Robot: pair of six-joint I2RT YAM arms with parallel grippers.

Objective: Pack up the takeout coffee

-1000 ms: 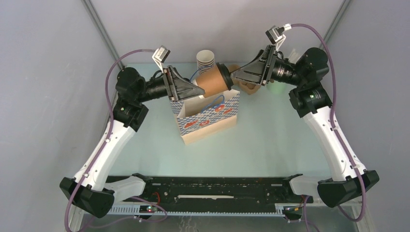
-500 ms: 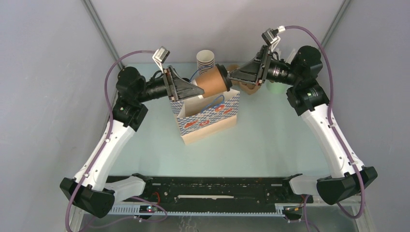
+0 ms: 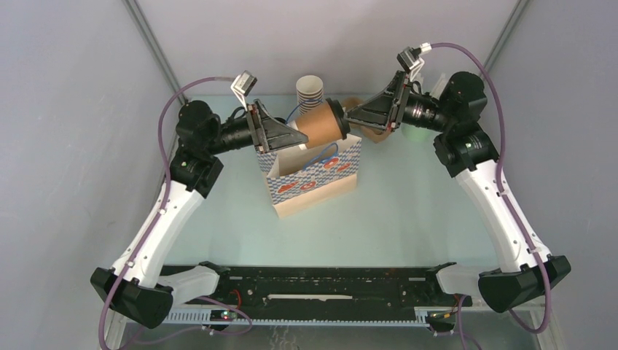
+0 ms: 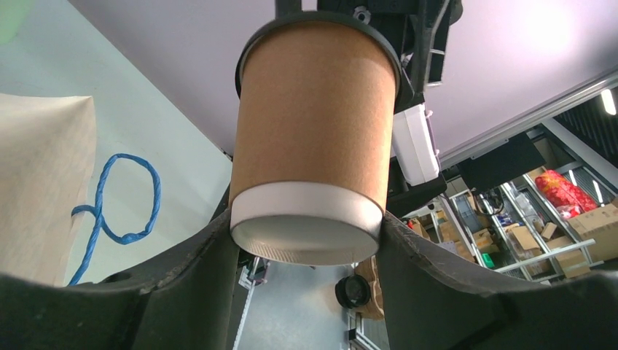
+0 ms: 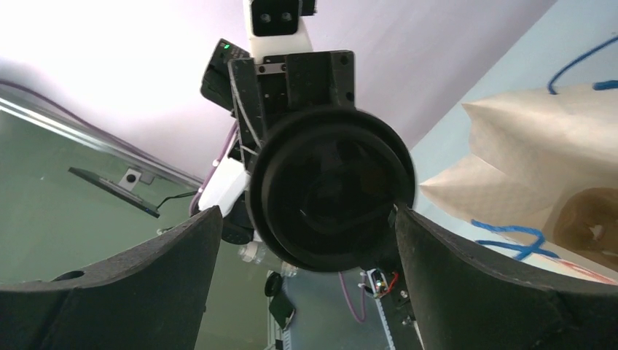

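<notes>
The takeout coffee (image 3: 317,122) is a brown kraft cup with a black lid (image 3: 339,119), held on its side above the open paper bag (image 3: 313,179). My left gripper (image 3: 300,135) is shut on the cup's white base band, which shows in the left wrist view (image 4: 306,226) with both fingers pressed to the cup (image 4: 313,131). My right gripper (image 3: 350,115) is at the lid end. In the right wrist view (image 5: 306,215) its fingers stand astride the black lid (image 5: 331,197), open, with a gap on the left side.
The blue-and-white patterned bag has blue cord handles (image 4: 109,204) and stands at centre back. A stack of striped paper cups (image 3: 309,89) stands behind it. A brown pulp tray (image 3: 375,133) and a pale green cup (image 3: 415,134) lie under the right arm.
The right arm has barely moved, with the fingers staying at the lid. The left arm and the cup have not moved.
</notes>
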